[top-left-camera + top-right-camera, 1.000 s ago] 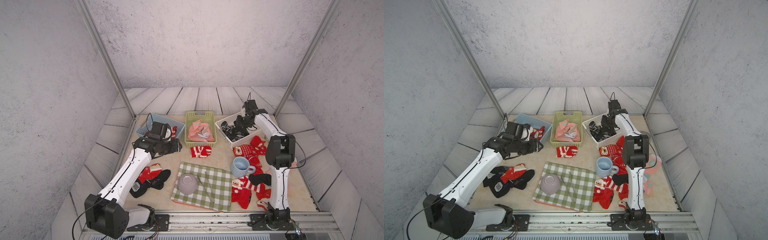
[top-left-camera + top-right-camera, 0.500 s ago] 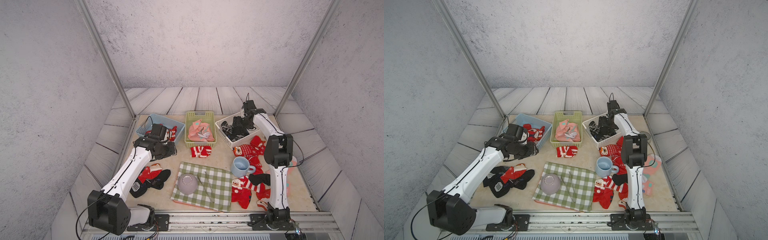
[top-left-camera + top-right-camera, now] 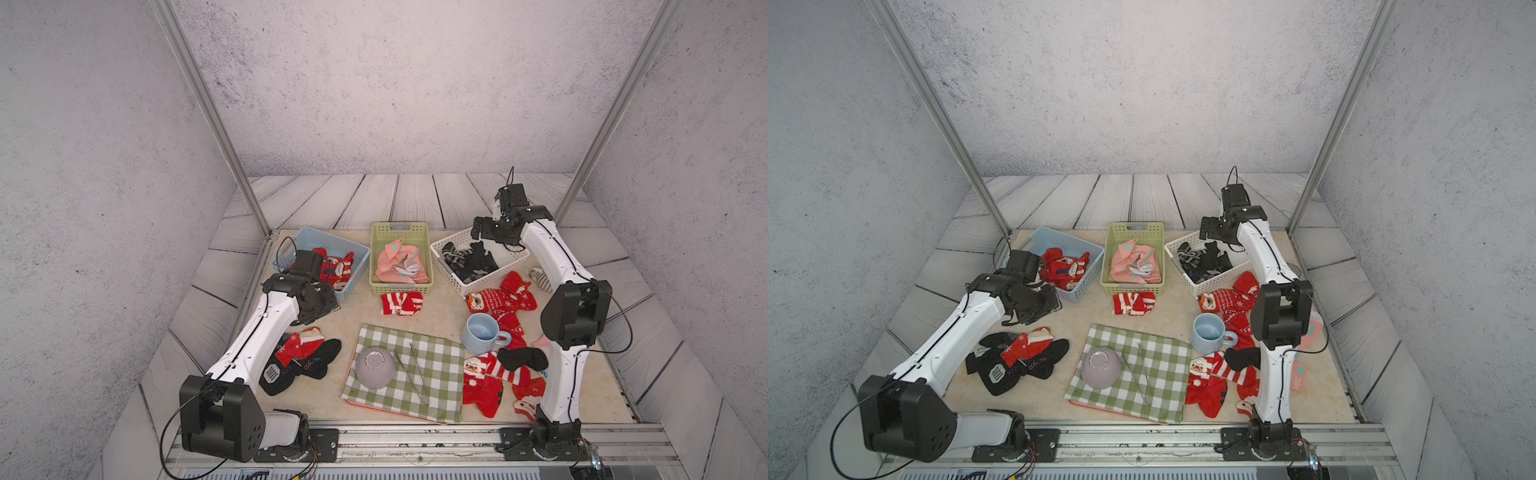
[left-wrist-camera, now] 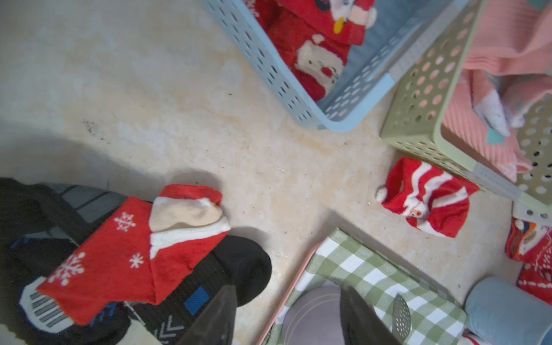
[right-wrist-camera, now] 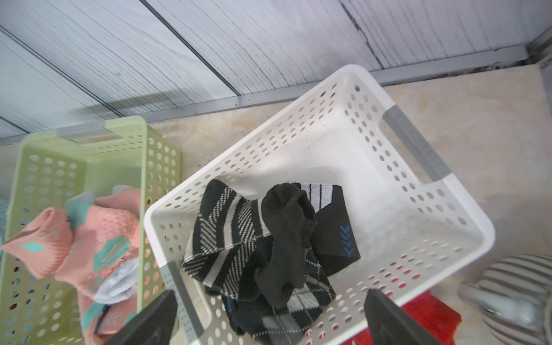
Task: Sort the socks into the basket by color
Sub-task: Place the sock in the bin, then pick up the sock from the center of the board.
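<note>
Tabletop [image 3: 357, 309]: mug [image 3: 482, 338], bowl [image 3: 375, 368] among socks [image 3: 503, 299]

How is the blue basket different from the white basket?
The blue basket is pale blue; the white basket is white. The blue basket holds red Christmas socks; the white basket holds black patterned socks. Both are plastic and stand beside the green basket.
</note>
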Tool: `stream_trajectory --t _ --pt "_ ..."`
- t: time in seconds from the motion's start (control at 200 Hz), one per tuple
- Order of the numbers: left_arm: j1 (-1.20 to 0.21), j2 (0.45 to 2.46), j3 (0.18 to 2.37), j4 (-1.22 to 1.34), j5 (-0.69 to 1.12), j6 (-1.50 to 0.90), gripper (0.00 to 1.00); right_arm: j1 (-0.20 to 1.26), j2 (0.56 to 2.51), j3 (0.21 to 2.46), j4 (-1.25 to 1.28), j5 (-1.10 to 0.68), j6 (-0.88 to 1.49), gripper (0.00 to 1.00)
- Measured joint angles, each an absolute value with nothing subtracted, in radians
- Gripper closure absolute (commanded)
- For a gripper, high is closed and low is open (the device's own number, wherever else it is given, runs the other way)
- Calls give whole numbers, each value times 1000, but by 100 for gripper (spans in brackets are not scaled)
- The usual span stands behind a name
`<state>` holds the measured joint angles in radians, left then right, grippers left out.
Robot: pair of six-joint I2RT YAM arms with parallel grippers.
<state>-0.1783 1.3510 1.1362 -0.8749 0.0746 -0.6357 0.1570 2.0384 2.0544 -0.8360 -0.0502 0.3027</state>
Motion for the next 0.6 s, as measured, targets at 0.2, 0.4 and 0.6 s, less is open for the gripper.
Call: stream_trajectory --t 0.2,0.4,0.6 --pt "-130 1415 1109 -880 29 -659 42 206 1913 1967 -849 -75 307 1" --pt "-74 1494 1058 -858 33 -686 43 295 1862 1891 -873 -114 306 1" --pt "-51 1572 1028 -840 20 -717 43 332 1840 1842 -887 -139 306 1"
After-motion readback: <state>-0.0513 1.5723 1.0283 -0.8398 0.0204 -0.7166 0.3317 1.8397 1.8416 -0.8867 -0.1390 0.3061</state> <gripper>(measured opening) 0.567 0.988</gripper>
